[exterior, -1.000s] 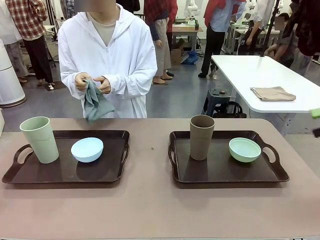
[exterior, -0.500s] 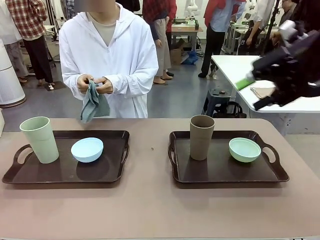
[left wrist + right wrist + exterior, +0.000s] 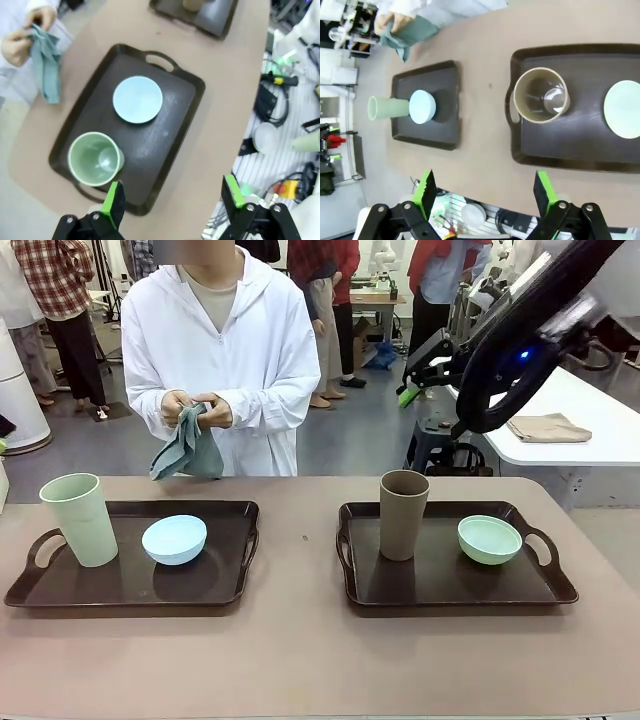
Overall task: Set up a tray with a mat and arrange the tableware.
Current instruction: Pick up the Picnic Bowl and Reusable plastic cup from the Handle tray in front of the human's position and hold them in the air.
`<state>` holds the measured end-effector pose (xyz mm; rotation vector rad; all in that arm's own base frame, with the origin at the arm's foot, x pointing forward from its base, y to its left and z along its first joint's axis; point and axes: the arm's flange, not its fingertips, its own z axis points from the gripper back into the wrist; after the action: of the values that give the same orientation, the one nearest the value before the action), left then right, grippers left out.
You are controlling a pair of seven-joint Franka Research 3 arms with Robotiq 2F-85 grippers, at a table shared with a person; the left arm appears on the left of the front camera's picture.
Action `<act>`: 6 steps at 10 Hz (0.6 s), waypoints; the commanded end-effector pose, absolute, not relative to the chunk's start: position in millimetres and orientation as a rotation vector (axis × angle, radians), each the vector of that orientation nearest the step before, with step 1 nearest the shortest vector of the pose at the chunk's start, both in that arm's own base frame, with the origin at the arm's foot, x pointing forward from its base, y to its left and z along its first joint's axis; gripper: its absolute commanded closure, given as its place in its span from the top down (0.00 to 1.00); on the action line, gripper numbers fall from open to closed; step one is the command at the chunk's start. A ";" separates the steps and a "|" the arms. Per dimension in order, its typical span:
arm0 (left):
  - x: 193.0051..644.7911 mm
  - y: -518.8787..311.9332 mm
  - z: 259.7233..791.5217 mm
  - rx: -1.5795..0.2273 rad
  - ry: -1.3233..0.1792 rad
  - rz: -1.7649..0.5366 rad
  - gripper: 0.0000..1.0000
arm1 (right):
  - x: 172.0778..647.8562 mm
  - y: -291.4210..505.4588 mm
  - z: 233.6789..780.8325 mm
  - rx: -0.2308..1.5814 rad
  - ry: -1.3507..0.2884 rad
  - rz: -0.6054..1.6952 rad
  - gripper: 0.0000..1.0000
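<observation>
Across the table a person holds the mat [image 3: 185,447], a teal cloth, in both hands. The left tray [image 3: 225,580] carries a pale green cup [image 3: 80,518] and a light blue bowl [image 3: 174,538]. On the right tray [image 3: 440,585] stand a brown cup [image 3: 403,513] and a mint bowl [image 3: 490,538]. My right gripper [image 3: 420,370] hangs high above the far right side, open and empty [image 3: 484,189], on the near side of the brown cup [image 3: 540,95]. My left gripper [image 3: 173,197] is open and empty, high over the left tray [image 3: 185,100], near the green cup [image 3: 95,159].
A white side table [image 3: 600,445] with a folded tan cloth [image 3: 545,427] stands behind at the right. Bare brown tabletop [image 3: 300,640] lies between and in front of the trays. Cables and tools [image 3: 280,80] lie off the table's edge in the left wrist view.
My right arm has swung into the front view from the right edge, moving left and up over the table's far right. The person has shifted the cloth a little.
</observation>
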<state>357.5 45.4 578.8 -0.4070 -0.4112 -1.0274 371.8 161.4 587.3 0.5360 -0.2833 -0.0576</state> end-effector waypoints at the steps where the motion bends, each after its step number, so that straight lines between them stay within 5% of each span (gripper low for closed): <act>1: 355.7 49.2 579.2 -0.396 -0.400 -1.042 1.00 | 347.6 163.3 598.9 0.581 -0.283 -0.022 1.00; 4: 357.1 47.7 578.2 -0.401 -0.407 -1.029 1.00 | 358.8 164.8 598.5 0.578 -0.286 -0.020 1.00; 6: 409.3 68.1 569.4 -0.345 -0.502 -1.218 1.00 | 361.9 201.3 581.8 0.489 -0.237 0.054 1.00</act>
<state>378.7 54.2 574.8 -0.3400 -0.4718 -1.1272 355.1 180.4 589.3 0.5503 -0.2591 0.0352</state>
